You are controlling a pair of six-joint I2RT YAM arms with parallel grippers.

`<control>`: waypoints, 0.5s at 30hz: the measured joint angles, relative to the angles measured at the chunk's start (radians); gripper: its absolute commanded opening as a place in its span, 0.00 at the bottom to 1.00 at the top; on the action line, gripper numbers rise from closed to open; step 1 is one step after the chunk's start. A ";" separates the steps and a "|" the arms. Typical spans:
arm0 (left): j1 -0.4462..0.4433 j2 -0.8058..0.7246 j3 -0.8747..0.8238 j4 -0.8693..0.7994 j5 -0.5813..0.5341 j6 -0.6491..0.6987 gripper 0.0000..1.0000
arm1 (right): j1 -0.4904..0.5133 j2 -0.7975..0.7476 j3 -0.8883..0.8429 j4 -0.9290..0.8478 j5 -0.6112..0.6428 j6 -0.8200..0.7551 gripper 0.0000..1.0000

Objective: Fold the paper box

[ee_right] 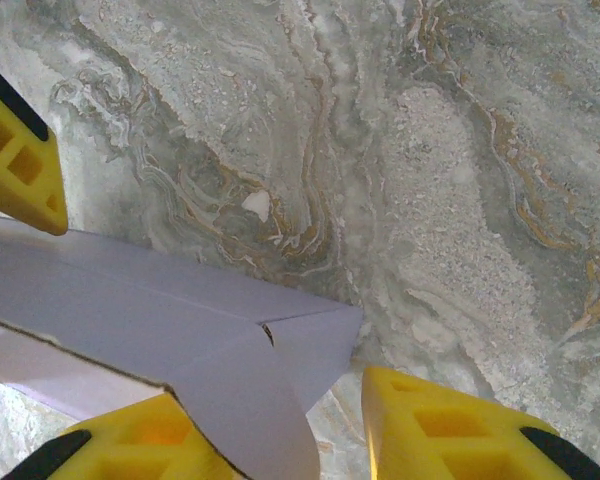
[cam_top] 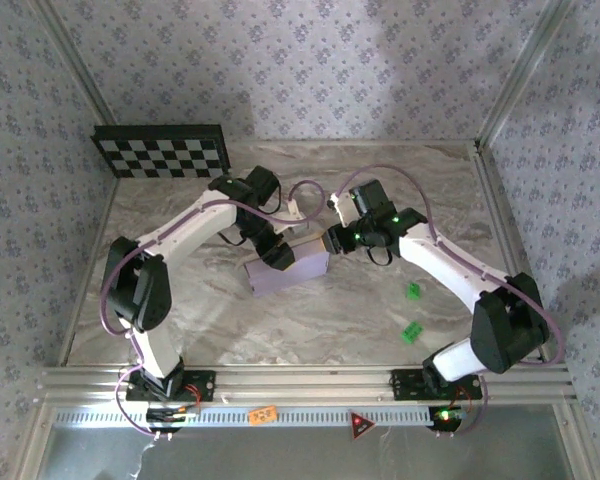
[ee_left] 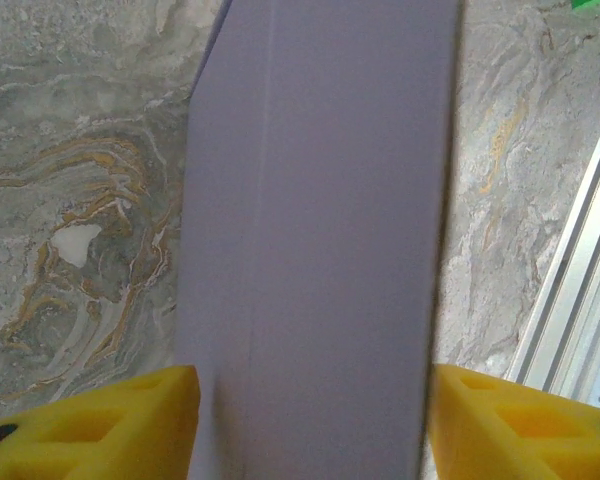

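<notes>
Marbled table (cam_top: 380, 310): left pincer (ee_left: 315, 410) clamps the paper box (ee_left: 315, 200), right pincer (ee_right: 280, 410) half-open astride its flap (ee_right: 300, 345).

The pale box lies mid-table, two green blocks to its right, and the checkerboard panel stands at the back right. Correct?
No: the top view shows the checkerboard panel at the back left. The paper box does lie mid-table, the green blocks to its right.
</notes>
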 measured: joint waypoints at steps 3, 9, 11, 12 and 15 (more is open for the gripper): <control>-0.005 0.002 0.002 0.000 0.000 0.011 0.51 | 0.000 -0.013 0.000 -0.023 0.008 0.000 0.38; -0.009 0.001 0.004 0.001 0.000 0.027 0.43 | 0.002 -0.068 0.000 -0.079 0.044 0.008 0.41; -0.010 0.001 0.005 0.002 0.000 0.028 0.42 | 0.002 -0.097 0.000 -0.102 0.058 0.019 0.41; -0.011 0.001 0.005 0.002 0.001 0.030 0.41 | 0.002 -0.111 0.000 -0.111 0.065 0.024 0.42; -0.013 0.000 0.005 0.006 0.003 0.036 0.41 | 0.002 -0.140 0.014 -0.153 0.084 0.056 0.44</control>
